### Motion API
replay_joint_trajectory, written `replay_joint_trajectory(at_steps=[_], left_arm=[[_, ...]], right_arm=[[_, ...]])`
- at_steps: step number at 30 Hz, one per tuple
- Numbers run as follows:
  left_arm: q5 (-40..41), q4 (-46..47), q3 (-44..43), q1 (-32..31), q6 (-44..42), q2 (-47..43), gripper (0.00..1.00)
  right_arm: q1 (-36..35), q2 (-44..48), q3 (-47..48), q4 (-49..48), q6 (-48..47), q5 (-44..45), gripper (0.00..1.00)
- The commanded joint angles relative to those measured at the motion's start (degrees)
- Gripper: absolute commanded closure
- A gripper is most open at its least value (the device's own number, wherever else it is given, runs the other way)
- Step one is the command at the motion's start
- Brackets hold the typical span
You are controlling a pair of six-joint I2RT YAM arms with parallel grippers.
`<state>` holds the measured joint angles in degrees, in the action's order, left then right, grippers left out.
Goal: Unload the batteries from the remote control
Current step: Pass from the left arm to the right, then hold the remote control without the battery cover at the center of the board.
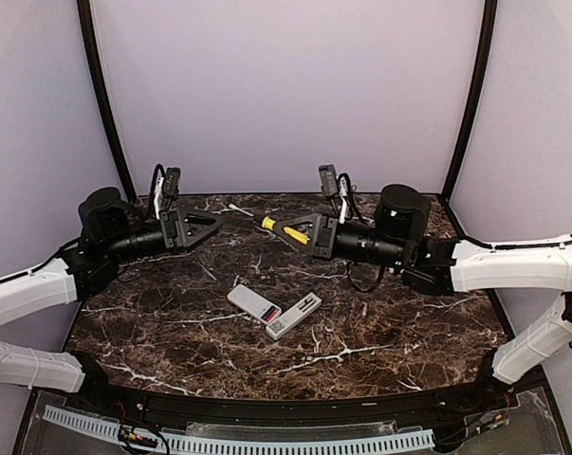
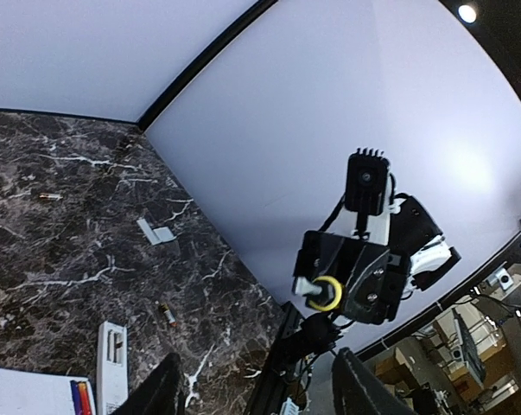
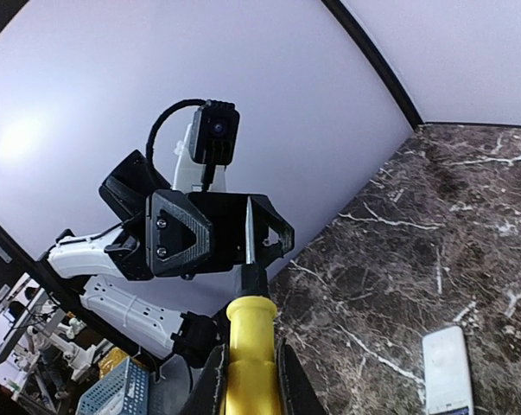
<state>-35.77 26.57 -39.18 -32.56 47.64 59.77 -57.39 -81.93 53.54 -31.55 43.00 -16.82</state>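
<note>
One remote control [image 1: 254,303], cover [image 1: 300,309] label unreadable, right end effector [image 3: 251,382] gripping screwdriver [image 3: 250,328]

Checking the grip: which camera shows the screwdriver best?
The top view: the screwdriver shows side-on there, its length plain. The right wrist shows the yellow handle between the jaws of the right gripper and the shaft beyond it; the left wrist, a yellow ring and the pale shaft, nearly end-on.

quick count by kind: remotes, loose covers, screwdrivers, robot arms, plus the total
remote control: 1
loose cover: 1
yellow-handled screwdriver: 1
robot arms: 2, left arm and right arm
total: 5
</note>
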Motion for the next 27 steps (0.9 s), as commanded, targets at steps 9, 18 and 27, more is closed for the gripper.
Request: replay_joint_trajectory(at_steps=[9,18,27], left_arm=[[16.3,-25.5,1.5,-3.3,-0.8,4.3,0.33],[17.0,-22.9,1.6,-6.8,3.7,16.0,0.28],[15.9,-22.0,0.2,-6.8,4.2,23.2,0.27]], right_arm=[[4.3,3.0,4.4,34.6,-7.7,13.9,1.00],[10.9,-4.8,2.6,36.3,-5.7,3.4,1.00],[10.8,-11.3,4.9,40.6,-9.4,2.1,1.00]])
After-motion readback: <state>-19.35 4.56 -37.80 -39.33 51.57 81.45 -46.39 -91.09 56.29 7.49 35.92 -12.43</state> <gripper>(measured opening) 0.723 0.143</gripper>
